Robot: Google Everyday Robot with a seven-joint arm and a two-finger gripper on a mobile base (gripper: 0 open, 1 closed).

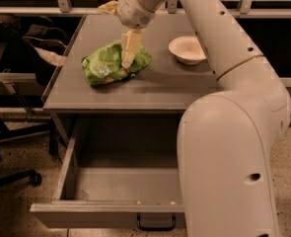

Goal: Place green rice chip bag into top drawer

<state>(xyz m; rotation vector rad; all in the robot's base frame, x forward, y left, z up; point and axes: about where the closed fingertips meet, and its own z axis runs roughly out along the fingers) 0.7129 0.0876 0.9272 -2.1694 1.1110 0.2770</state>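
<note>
The green rice chip bag (108, 65) lies crumpled on the left half of the grey cabinet top (155, 90). My gripper (127, 63) points down at a slant over the bag's right part, its tip at or touching the foil. The top drawer (110, 213) is pulled wide open below the cabinet top. Its inside (120, 181) holds nothing I can see, and its small dark handle (156, 224) shows at the bottom edge. My arm hides the drawer's right side.
A cream round bowl (187, 49) sits on the cabinet top to the right of the bag. My bulky arm (234, 147) fills the right foreground. Dark office chairs (9, 147) and a bag stand at the left. A railing runs behind the cabinet.
</note>
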